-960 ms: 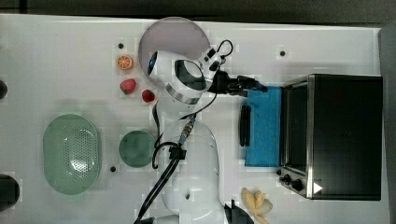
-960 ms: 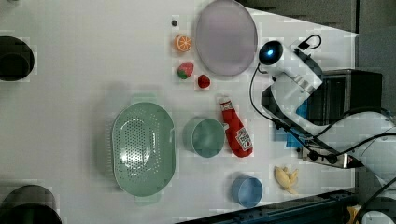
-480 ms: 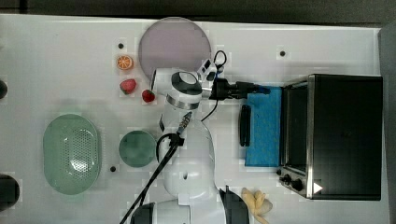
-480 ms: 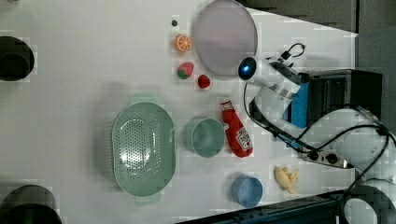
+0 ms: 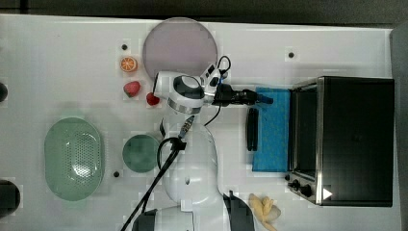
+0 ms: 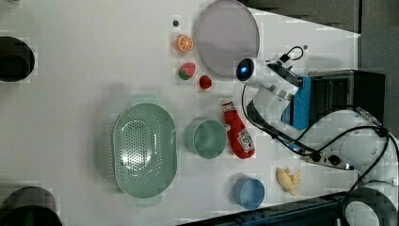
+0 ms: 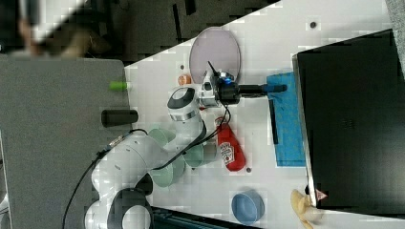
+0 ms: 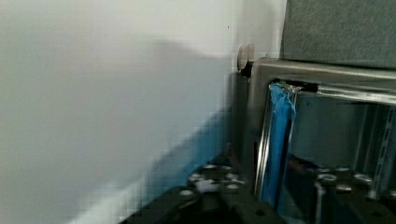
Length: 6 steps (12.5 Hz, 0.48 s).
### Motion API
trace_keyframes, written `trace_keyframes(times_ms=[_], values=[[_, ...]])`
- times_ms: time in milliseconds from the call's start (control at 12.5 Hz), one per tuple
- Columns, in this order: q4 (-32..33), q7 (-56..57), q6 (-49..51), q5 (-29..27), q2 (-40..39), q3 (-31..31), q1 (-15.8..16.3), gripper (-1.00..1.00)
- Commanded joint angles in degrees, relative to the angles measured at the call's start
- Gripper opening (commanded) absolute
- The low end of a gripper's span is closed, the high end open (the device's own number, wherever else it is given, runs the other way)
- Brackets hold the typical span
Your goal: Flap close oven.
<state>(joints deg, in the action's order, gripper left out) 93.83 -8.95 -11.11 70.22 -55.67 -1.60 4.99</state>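
The oven (image 5: 358,139) stands at the top view's right end of the worktop (image 5: 57,57), its blue-faced flap door (image 5: 272,130) lying fully down and flat in front of the cavity, with the black bar handle (image 5: 251,129) along the door's outer edge. The task is therefore not yet done: the door is still to be lifted and swung shut against the silver frame. The gripper (image 5: 264,100) lies level at the door's corner, beside one end of the handle, pointing toward the oven; in the wrist view the door's blue edge (image 8: 279,140) sits close ahead. The jaws are fairly narrow; whether they are clamped on the edge cannot be told. Judged from this, the approach is made and the lifting stroke remains. Farther from the oven lie a ketchup bottle (image 6: 239,134), a round grey plate (image 5: 180,48), a green bowl (image 5: 139,153) and a green colander (image 5: 73,158).
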Motion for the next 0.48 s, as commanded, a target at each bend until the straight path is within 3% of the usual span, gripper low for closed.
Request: trace_keyframes(times_ms=[80, 480], values=[[-0.87, -0.27, -1.16, -3.08, 3.63, -0.16, -0.8, -0.62], [1.17, 15.48, -9.25, -17.64, 13.17, -0.1, -7.57, -0.62]])
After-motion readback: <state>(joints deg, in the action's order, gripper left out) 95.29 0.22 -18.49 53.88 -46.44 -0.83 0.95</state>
